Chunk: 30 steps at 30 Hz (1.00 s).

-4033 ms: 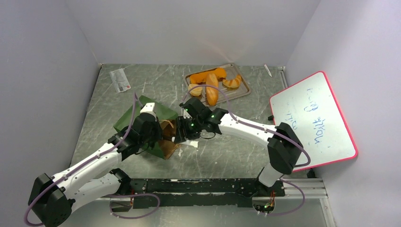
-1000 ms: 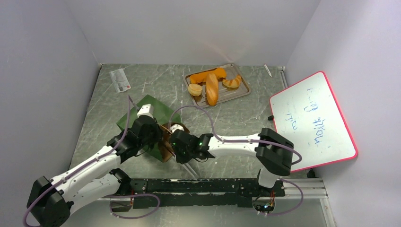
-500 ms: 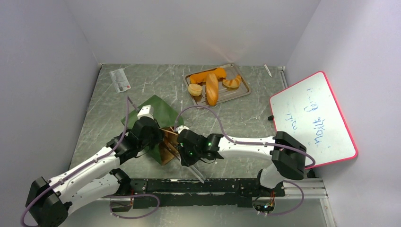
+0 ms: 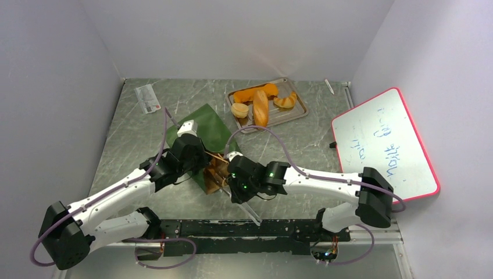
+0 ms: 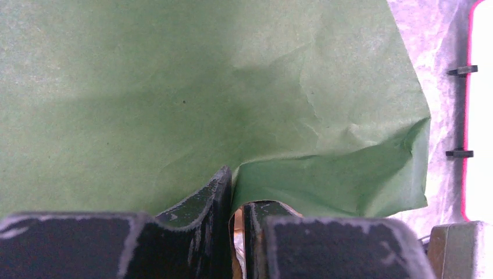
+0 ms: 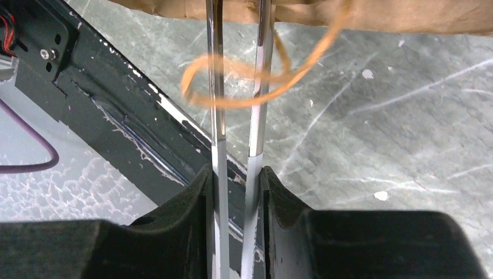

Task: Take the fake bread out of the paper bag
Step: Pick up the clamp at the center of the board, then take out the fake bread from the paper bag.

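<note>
The dark green paper bag lies tilted, its brown mouth facing the near side. My left gripper is shut on the bag's rim; in the left wrist view the fingertips pinch the green paper. My right gripper is shut on metal tongs, whose arms pass through a tan cord handle up to the bag's brown edge. The fake bread I can see lies on the far tray: baguette, bun, croissant, orange piece. No bread shows inside the bag.
The grey metal tray sits at the back. A red-framed whiteboard leans at the right. A card lies at the back left, a pen at the back right. The black base rail runs just below the tongs.
My left gripper has carried the bag's rim up and to the right, swinging the bag toward the tray. My right gripper has shifted toward the near side with the tongs, staying at the bag's mouth.
</note>
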{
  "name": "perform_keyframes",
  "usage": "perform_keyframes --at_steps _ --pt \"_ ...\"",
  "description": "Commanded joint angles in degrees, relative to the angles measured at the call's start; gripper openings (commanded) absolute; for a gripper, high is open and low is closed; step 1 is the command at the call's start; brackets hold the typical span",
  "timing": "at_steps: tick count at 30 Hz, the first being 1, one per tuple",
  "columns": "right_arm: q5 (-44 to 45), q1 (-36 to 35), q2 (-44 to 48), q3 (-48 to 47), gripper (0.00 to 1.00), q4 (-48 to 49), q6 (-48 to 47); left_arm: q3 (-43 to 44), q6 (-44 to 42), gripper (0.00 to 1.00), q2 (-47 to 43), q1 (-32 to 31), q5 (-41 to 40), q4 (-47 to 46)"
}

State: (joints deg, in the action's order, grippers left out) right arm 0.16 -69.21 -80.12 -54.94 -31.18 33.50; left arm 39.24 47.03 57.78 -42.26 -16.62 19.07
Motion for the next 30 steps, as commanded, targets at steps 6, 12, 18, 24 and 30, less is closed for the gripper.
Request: perform_keyframes --at_steps 6,12,18,24,30 --pt "-0.23 -1.01 12.06 1.41 0.00 -12.32 2.06 0.85 7.98 0.07 3.98 4.42 -19.04 8.34" --pt "0.96 -0.38 10.79 1.86 0.00 -10.67 1.85 1.61 6.61 0.07 5.44 3.94 -17.33 8.27" --pt "-0.99 5.84 4.91 0.51 0.00 -5.16 1.51 -1.34 5.92 0.07 1.84 1.32 -17.00 5.96" --pt "-3.93 11.21 -0.92 -4.82 0.00 -2.77 -0.26 -3.77 2.27 0.07 -3.38 0.32 -15.40 4.27" --pt "-5.21 11.94 -4.19 -8.19 0.00 -2.64 -0.64 -3.96 3.42 0.07 -6.17 0.12 -16.97 7.72"
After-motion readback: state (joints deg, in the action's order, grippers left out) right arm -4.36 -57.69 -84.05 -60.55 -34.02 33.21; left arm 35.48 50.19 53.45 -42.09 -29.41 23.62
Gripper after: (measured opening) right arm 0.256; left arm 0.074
